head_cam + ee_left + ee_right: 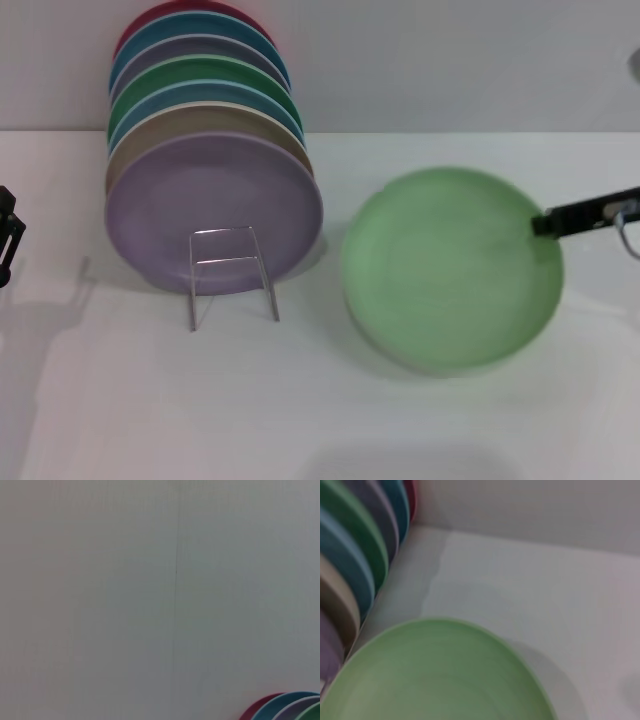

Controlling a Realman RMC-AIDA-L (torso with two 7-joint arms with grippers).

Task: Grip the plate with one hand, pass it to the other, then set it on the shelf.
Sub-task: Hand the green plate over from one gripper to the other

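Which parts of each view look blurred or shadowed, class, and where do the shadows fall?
Head view: the plate is smeared at its rim beside the right gripper, while the shelf stays crisp and throws faint shadows on the table. Right wrist view: the plate is soft, its shadow alongside. Left wrist view: mostly featureless wall.

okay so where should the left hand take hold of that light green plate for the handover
Probably on the rim opposite the right gripper, which is at the plate edge on the robot's right. The plate is shallow and thin-rimmed, so pinch its edge facing the rack, coming in from the robot's left.
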